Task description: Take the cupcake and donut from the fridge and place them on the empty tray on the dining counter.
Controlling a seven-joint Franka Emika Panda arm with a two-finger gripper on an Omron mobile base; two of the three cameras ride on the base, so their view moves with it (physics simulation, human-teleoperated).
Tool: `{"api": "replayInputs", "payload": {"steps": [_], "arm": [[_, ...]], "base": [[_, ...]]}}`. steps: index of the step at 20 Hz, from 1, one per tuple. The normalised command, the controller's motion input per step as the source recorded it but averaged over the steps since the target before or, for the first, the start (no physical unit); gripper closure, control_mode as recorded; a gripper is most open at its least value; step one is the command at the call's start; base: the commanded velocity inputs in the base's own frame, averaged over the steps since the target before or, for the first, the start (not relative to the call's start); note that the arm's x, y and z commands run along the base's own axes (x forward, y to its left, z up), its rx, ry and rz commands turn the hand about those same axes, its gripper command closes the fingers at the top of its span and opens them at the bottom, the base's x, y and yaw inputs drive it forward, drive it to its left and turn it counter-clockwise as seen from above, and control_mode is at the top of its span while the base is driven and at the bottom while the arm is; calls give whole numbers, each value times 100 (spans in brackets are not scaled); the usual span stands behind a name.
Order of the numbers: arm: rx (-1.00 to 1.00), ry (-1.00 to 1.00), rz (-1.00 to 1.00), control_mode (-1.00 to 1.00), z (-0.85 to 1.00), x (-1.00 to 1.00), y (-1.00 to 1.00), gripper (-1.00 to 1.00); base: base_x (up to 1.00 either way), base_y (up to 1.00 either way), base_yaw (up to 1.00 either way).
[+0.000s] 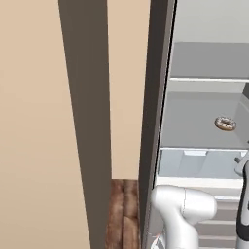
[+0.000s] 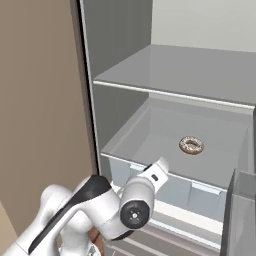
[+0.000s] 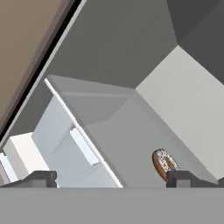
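Observation:
The fridge (image 1: 194,63) stands open in front of me, showing pale grey shelves (image 2: 200,70). The donut (image 2: 191,145), a brown ring with a pale speckled glaze, lies flat on the lower shelf, also seen in the left base view as the donut (image 1: 225,123). In the hand view my gripper (image 3: 113,179) is open with nothing between its fingertips (image 3: 41,178). The donut (image 3: 164,164) sits just beyond the right tip, apart from it. My wrist (image 2: 150,185) hangs in front of the drawer below that shelf. The cupcake, the tray and the dining counter are out of view.
A pale drawer front (image 2: 175,187) with a handle runs under the donut's shelf, and more drawers (image 1: 219,214) sit lower. The fridge's dark side edge (image 1: 155,97) and a beige panel (image 1: 39,121) stand to the left. A grey bin (image 2: 240,210) stands at right.

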Motion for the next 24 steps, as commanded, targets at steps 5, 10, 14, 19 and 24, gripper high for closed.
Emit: {"api": "replayInputs", "payload": {"steps": [5,10,14,19,24], "arm": [[0,0,0,100,0,0,0,-100],[0,0,0,100,0,0,0,-100],[0,0,0,100,0,0,0,-100],[-2,5,-1,-100,0,8,2,-100],[-9,27,-18,-100,1,40,1,-100]], "base": [[90,-16,0],[18,0,0],[0,0,0],[0,0,0],[0,0,0]]}}
